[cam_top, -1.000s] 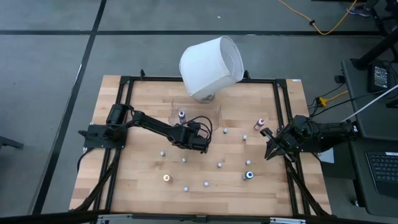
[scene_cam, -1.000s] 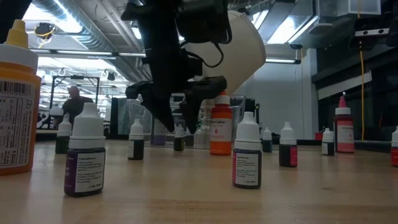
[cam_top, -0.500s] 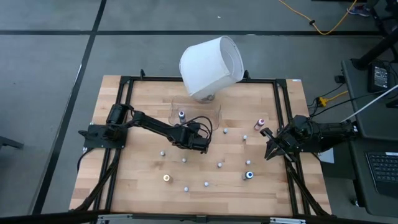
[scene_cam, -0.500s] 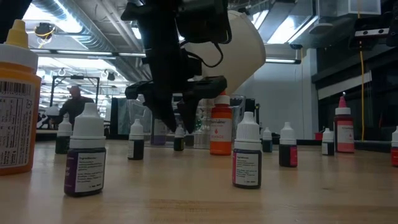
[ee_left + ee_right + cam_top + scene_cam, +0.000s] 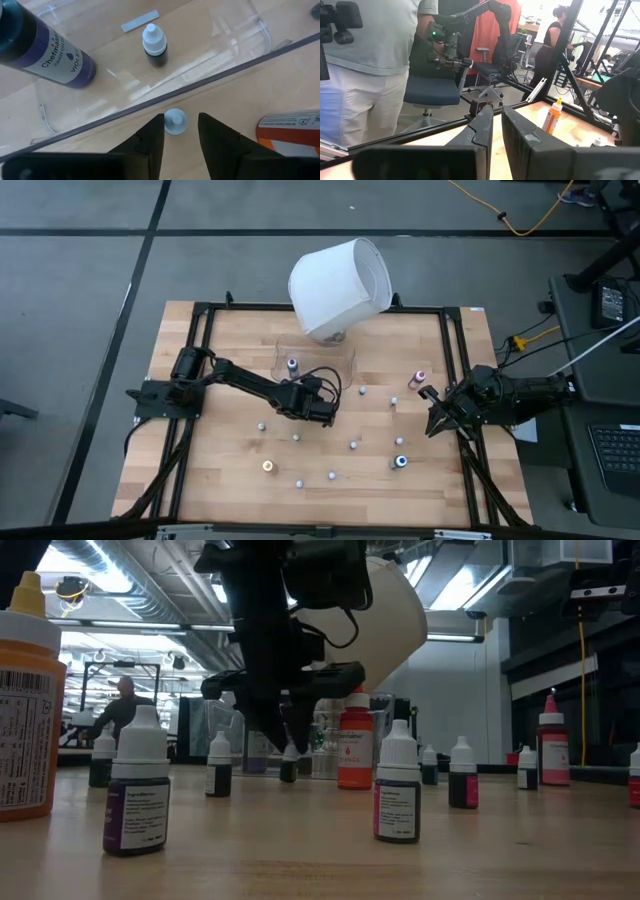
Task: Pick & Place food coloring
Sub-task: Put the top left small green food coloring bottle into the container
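The wooden table (image 5: 230,470) fills the middle of the high view, ringed by a black frame (image 5: 200,315). A big white lampshade (image 5: 338,288) lies tilted across its upper edge, just above a clear plastic tray (image 5: 320,352) at upper centre. The left arm (image 5: 245,383) reaches from the left edge toward the centre, where the left gripper (image 5: 181,131) hangs low over the wood just below the tray. In the left wrist view its fingers (image 5: 155,135) stand slightly spread with a small white-capped bottle (image 5: 174,121) between their tips, upright beside the tray's near wall; whether they touch it I cannot tell. Inside the tray stand a large violet bottle (image 5: 47,52) and a tiny dark bottle (image 5: 155,46). An orange bottle (image 5: 354,745) stands close beside the gripper in the low view. The right arm (image 5: 510,395) waits at the right edge, the right gripper (image 5: 496,125) pointing out over the frame with its fingers a narrow gap apart and nothing between them. The food coloring (image 5: 355,442) lies scattered across the lower half of the table, with a pink-capped bottle (image 5: 420,376) at the right, a blue-capped one (image 5: 401,461) lower right and an orange-capped one (image 5: 268,466) lower left. People stand beyond the table in the right wrist view.
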Action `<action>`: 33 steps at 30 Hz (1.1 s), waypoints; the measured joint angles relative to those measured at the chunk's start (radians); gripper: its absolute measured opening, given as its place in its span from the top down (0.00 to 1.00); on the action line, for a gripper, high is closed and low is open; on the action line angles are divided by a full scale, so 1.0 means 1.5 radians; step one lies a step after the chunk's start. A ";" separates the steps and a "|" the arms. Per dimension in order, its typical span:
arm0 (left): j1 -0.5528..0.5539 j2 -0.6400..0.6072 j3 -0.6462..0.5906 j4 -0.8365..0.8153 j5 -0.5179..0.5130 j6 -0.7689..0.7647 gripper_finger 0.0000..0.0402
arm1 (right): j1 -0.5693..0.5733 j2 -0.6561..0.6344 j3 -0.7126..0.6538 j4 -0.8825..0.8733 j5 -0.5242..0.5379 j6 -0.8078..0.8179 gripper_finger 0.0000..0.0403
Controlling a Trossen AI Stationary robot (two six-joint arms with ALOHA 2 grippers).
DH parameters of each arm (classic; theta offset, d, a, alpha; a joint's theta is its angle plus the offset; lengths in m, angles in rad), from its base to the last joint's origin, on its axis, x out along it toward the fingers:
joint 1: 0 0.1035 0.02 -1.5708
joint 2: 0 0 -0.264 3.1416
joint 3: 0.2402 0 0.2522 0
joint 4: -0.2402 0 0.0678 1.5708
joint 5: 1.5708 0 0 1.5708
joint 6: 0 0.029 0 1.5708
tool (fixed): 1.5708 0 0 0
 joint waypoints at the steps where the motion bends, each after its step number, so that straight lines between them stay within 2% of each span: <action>1: 0.000 0.000 0.000 0.000 0.000 0.000 0.73 | 0.000 0.000 0.000 0.000 0.000 0.000 0.89; 14: -0.004 0.000 0.000 0.000 0.004 0.000 0.85 | 0.000 0.000 0.000 0.000 0.000 0.000 0.89; 25: -0.009 -0.001 0.003 -0.004 0.010 0.000 0.85 | 0.000 0.000 0.000 0.000 0.000 0.000 0.89; 33: -0.036 -0.001 0.096 -0.097 0.022 0.034 0.86 | 0.000 0.000 0.000 0.000 0.000 0.000 0.89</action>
